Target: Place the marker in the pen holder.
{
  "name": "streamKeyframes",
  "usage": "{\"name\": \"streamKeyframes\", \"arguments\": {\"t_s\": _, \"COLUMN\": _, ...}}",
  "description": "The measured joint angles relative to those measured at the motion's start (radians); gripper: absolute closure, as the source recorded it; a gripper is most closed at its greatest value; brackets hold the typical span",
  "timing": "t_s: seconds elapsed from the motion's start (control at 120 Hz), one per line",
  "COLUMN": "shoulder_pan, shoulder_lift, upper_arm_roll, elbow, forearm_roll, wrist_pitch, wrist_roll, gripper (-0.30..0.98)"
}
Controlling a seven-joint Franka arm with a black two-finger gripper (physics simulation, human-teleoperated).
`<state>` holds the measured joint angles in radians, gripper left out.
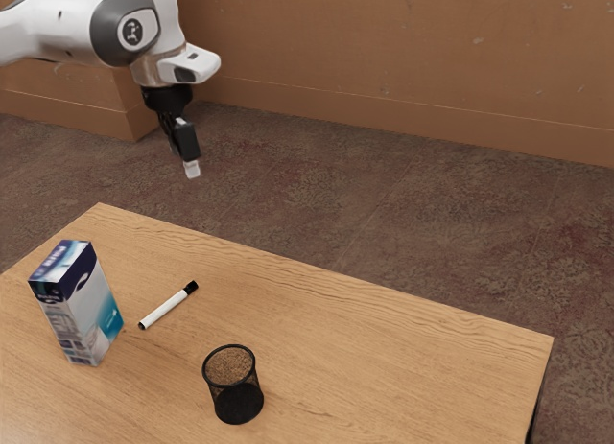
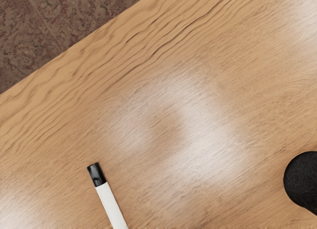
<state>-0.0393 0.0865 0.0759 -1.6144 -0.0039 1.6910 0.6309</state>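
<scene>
Black pincer high, nose down

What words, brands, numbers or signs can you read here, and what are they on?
None can be read.
Blue-and-white carton: pale lettering, too small to read.
Robot arm's joint, round badge: dark mark, too small to read.
Marker: no lettering I can make out.

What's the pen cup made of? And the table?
The cup looks like black metal mesh, maybe painted, since brown shows through its thin sides. The table seems like smooth, slightly shiny wood, or a wood-look top: it has wavy grain and pale glare.
</scene>
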Motion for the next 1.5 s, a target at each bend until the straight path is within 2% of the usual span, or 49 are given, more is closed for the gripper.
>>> {"name": "streamKeyframes", "arguments": {"t_s": 0.233, "shoulder_pan": 0.002, "shoulder_lift": -0.021, "upper_arm_roll": 0.004, "elbow": -0.009, "forearm_roll": 0.007, "wrist_pitch": 0.0, "wrist_roll": 0.029, "gripper": 0.0}}
{"name": "streamKeyframes", "arguments": {"t_s": 0.333, "shoulder_pan": -0.052, "shoulder_lift": -0.08, "upper_arm_roll": 0.076, "elbow": -0.166, "forearm_roll": 0.011, "wrist_pitch": 0.063, "wrist_roll": 0.005, "gripper": 0.0}}
{"name": "streamKeyframes", "arguments": {"t_s": 0.4, "shoulder_pan": -0.074, "shoulder_lift": -0.08, "upper_arm_roll": 0.119, "elbow": -0.21, "forearm_roll": 0.013, "wrist_pitch": 0.106, "wrist_roll": -0.013, "gripper": 0.0}}
{"name": "streamKeyframes", "arguments": {"t_s": 0.5, "shoulder_pan": -0.067, "shoulder_lift": -0.063, "upper_arm_roll": 0.148, "elbow": -0.23, "forearm_roll": 0.026, "wrist_pitch": 0.154, "wrist_roll": -0.036, "gripper": 0.0}}
{"name": "streamKeyframes", "arguments": {"t_s": 0.567, "shoulder_pan": -0.06, "shoulder_lift": -0.062, "upper_arm_roll": 0.175, "elbow": -0.299, "forearm_roll": 0.03, "wrist_pitch": 0.207, "wrist_roll": -0.062, "gripper": 0.0}}
{"name": "streamKeyframes", "arguments": {"t_s": 0.683, "shoulder_pan": 0.007, "shoulder_lift": -0.01, "upper_arm_roll": 0.196, "elbow": -0.394, "forearm_roll": 0.018, "wrist_pitch": 0.324, "wrist_roll": -0.119, "gripper": 0.01}}
{"name": "streamKeyframes", "arguments": {"t_s": 0.808, "shoulder_pan": 0.082, "shoulder_lift": 0.088, "upper_arm_roll": 0.2, "elbow": -0.387, "forearm_roll": -0.021, "wrist_pitch": 0.419, "wrist_roll": -0.169, "gripper": 0.18}}
{"name": "streamKeyframes", "arguments": {"t_s": 0.983, "shoulder_pan": 0.089, "shoulder_lift": 0.195, "upper_arm_roll": 0.193, "elbow": -0.306, "forearm_roll": -0.041, "wrist_pitch": 0.485, "wrist_roll": -0.205, "gripper": 0.32}}
{"name": "streamKeyframes", "arguments": {"t_s": 1.2, "shoulder_pan": 0.084, "shoulder_lift": 0.325, "upper_arm_roll": 0.155, "elbow": -0.218, "forearm_roll": -0.046, "wrist_pitch": 0.517, "wrist_roll": -0.236, "gripper": 0.36}}
{"name": "streamKeyframes", "arguments": {"t_s": 1.5, "shoulder_pan": 0.076, "shoulder_lift": 0.331, "upper_arm_roll": 0.117, "elbow": -0.315, "forearm_roll": -0.046, "wrist_pitch": 0.624, "wrist_roll": -0.263, "gripper": 0.37}}
